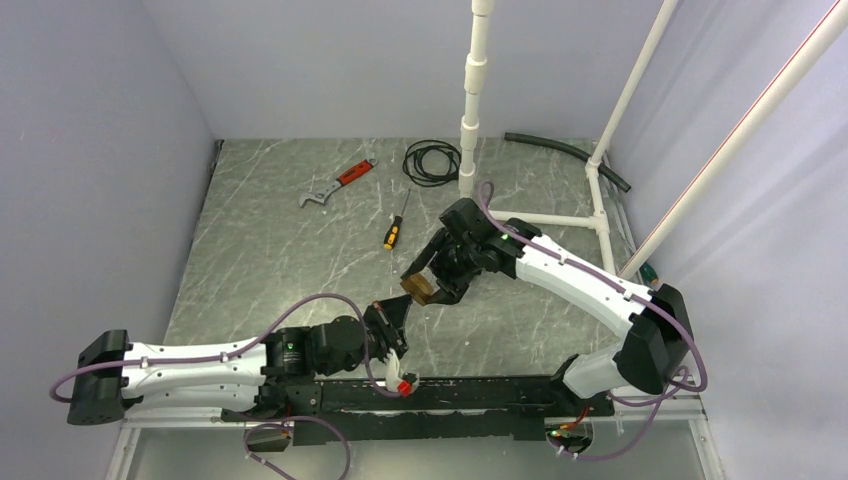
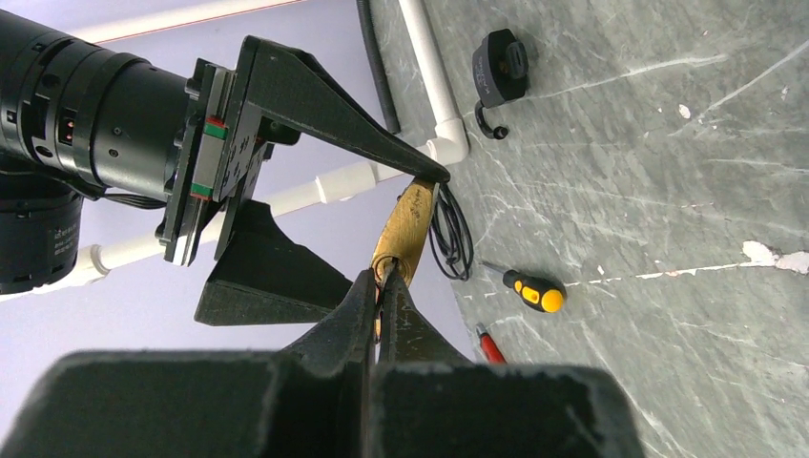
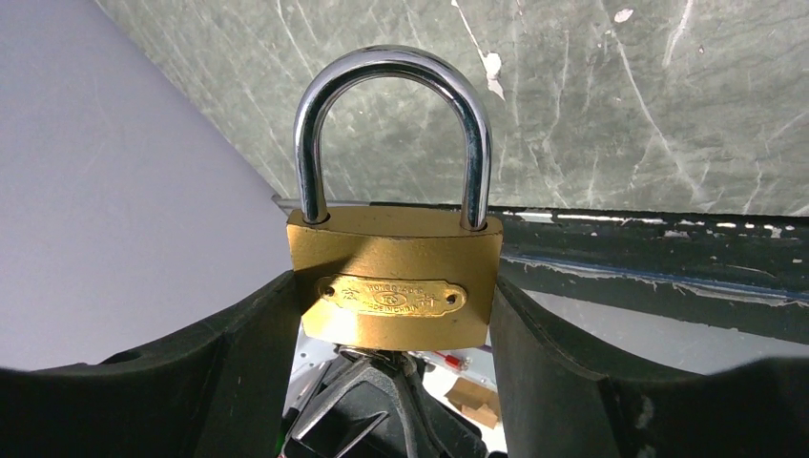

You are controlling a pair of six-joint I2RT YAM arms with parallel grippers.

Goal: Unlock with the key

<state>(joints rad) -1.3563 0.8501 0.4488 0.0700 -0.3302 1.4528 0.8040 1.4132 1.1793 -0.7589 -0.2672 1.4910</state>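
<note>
With the padlock (image 3: 396,286) clamped by its brass sides in the right end effector (image 3: 395,324) and the barely seen key (image 2: 380,310) pinched in the closed left end effector (image 2: 382,279) beneath it, the insertion step is judged in hand, and a straight push, then a turn, is called for.

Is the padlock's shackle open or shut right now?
Shut: both legs of the shackle sit inside the brass padlock body.

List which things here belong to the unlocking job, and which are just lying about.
Job: padlock; right gripper holding it; left gripper, shut at its underside; key not visible.
Lying about: wrench; screwdriver; cable coil; black hose.
</note>
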